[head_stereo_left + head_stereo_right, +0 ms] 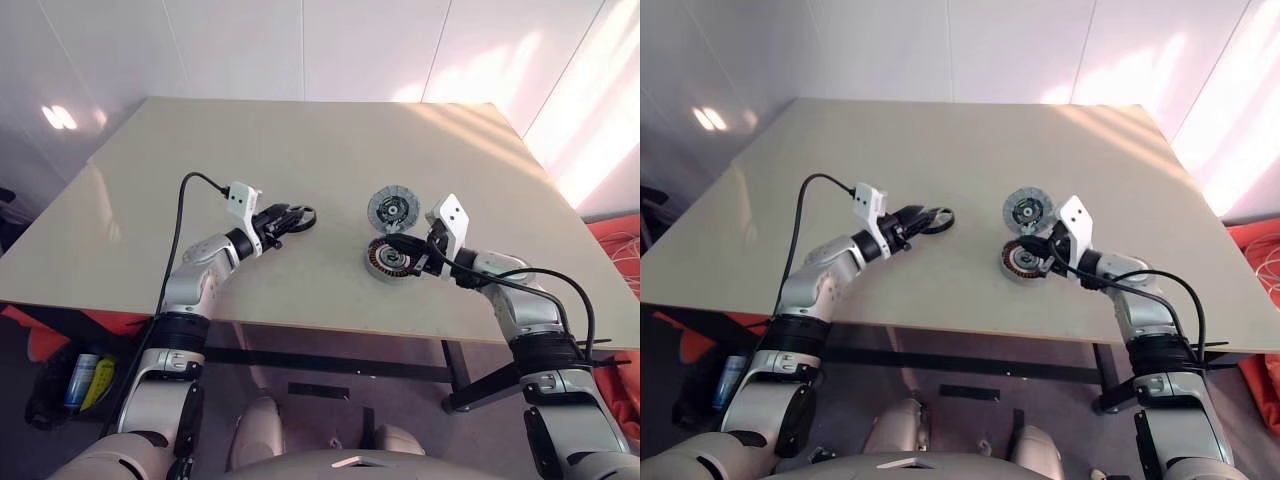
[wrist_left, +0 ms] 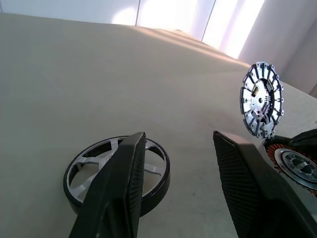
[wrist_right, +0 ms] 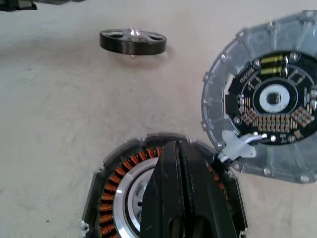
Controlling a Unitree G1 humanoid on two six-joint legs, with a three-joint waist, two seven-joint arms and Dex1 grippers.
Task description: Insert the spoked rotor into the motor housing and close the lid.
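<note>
Rotor: your thin dark spoked metal wheel (image 1: 298, 217) lies left on the beige table (image 1: 330, 140).
Housing: the round grey winding-filled puck (image 1: 388, 260) lies right, the round segmented lid disc (image 1: 391, 208) just behind it.

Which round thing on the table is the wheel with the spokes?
Start at the big beige table and find the left gripper near its middle. The spoked rotor lies flat on the table right at that gripper's fingertips. It is a dark open ring with pale spokes you can see through, unlike the motor housing with its coppery windings or the solid lid.
</note>
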